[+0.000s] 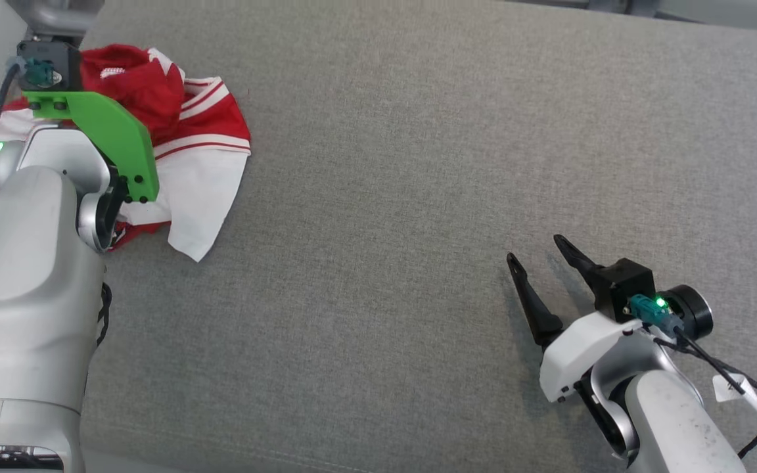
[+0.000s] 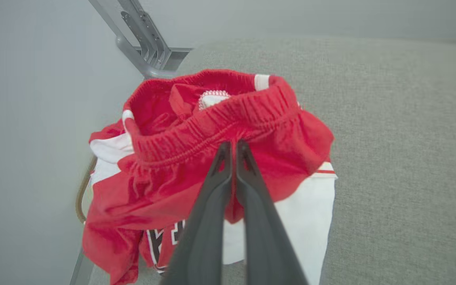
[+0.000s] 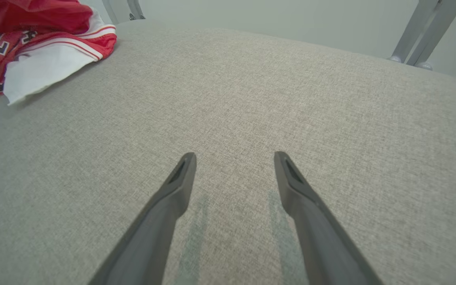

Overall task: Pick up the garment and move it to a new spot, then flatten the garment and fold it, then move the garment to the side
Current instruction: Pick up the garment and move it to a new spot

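The garment [image 1: 184,125] is a crumpled pair of red and white sports shorts at the far left of the grey cushion, partly hidden behind my left arm. In the left wrist view my left gripper [image 2: 232,144] is shut on the red fabric just below the elastic waistband of the garment [image 2: 180,170]. My right gripper [image 1: 535,253] stands open low over bare cushion at the lower right, nothing between its fingers. The right wrist view has that right gripper [image 3: 234,158] open too, with the garment [image 3: 42,43] far off at the upper left.
The grey cushion [image 1: 418,164] stretches wide between garment and right gripper. Its left edge runs beside the garment, with a pale floor [image 2: 26,118] beyond. Metal frame legs [image 2: 145,43] stand behind the cushion, and more legs [image 3: 422,35] at the far right.
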Motion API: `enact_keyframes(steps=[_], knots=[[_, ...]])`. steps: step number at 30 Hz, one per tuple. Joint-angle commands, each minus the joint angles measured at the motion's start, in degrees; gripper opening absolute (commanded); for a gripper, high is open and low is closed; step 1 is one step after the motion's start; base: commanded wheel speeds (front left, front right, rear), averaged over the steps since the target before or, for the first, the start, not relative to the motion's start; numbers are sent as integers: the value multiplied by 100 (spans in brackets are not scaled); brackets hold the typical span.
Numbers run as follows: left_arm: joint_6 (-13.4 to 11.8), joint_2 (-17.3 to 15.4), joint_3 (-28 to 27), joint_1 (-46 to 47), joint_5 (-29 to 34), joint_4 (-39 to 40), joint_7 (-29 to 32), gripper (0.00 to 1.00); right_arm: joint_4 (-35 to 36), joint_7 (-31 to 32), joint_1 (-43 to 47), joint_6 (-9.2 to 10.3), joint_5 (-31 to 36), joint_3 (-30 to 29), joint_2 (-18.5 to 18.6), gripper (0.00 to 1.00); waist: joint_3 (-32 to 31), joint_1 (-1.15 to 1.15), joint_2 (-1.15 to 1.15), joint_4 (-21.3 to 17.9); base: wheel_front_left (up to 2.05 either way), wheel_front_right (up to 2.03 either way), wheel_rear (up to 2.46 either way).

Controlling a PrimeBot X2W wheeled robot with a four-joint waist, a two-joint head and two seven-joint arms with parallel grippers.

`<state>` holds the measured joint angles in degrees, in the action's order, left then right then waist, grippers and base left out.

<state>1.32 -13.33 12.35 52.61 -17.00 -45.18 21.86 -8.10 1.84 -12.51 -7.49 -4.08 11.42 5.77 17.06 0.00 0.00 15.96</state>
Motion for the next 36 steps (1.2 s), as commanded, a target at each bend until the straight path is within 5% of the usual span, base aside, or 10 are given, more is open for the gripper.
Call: enact_keyframes(steps=[1, 19, 30, 36], knots=[[-8, -51, 7, 126, 49, 46, -54, 0, -56, -56, 113, 0, -63, -17, -34, 100, -389, 0, 0, -102, 0, 0, 0], [230, 360, 455, 713, 115, 1102, -645, 0, -513, -412, 384, 0, -164, -197, -269, 100, -1309, 0, 0, -1485, 0, 0, 0], [334, 925, 778, 907, -298, 1784, -865, 0, -514, -525, 242, 0, -292, -238, -285, 100, -1043, 0, 0, -2604, 0, 0, 0], [111, 1030, 1089, 551, -1062, 1881, -1117, 0, -557, -659, 171, 0, -405, -382, -290, 100, -738, 0, 0, -2845, 0, 0, 0]])
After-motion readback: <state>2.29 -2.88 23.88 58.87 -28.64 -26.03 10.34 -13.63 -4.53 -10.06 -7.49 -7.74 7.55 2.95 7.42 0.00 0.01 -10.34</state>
